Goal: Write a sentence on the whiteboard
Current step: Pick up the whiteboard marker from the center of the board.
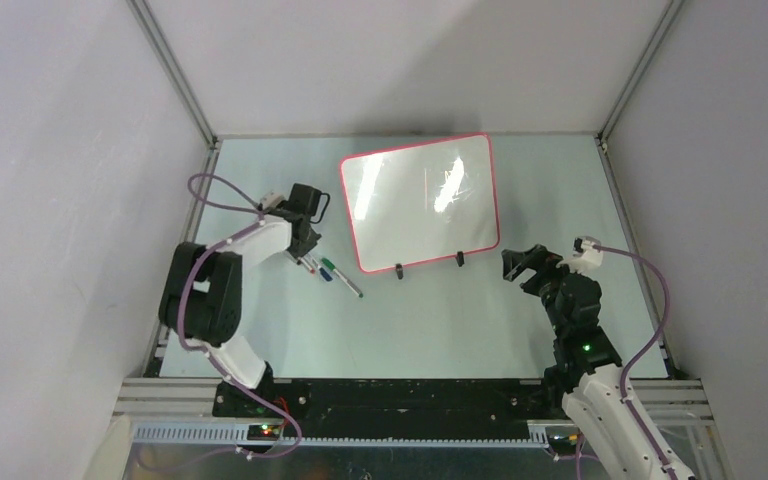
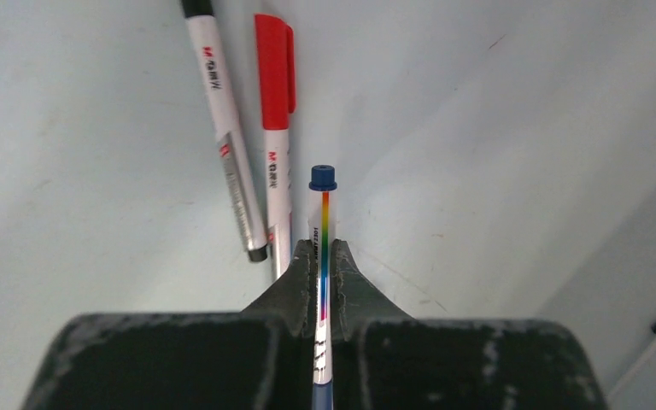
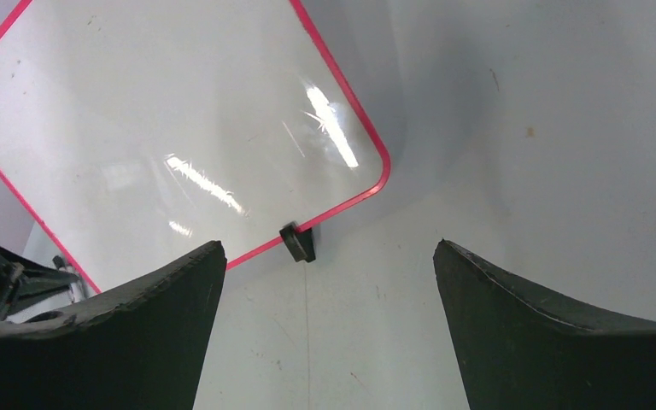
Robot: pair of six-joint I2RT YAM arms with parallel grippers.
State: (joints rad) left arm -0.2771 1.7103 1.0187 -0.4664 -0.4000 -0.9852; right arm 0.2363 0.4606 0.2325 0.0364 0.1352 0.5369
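Note:
The whiteboard [image 1: 420, 200] stands tilted on two black feet at the back middle of the table, and its red-framed face is blank. No sentence shows on it. My left gripper [image 1: 303, 252] is low over the table, left of the board, and is shut on a white marker [image 2: 323, 213] with a rainbow stripe and a blue end. My right gripper [image 1: 522, 262] is open and empty, right of the board's lower right corner. The right wrist view shows the board [image 3: 162, 128] and one foot [image 3: 297, 243] ahead of that gripper [image 3: 329, 252].
A red-capped marker [image 2: 275, 102] and a black-ended marker [image 2: 222, 120] lie on the table just left of the held one. A green-capped marker [image 1: 343, 278] lies right of my left gripper. Grey walls with metal rails enclose the table.

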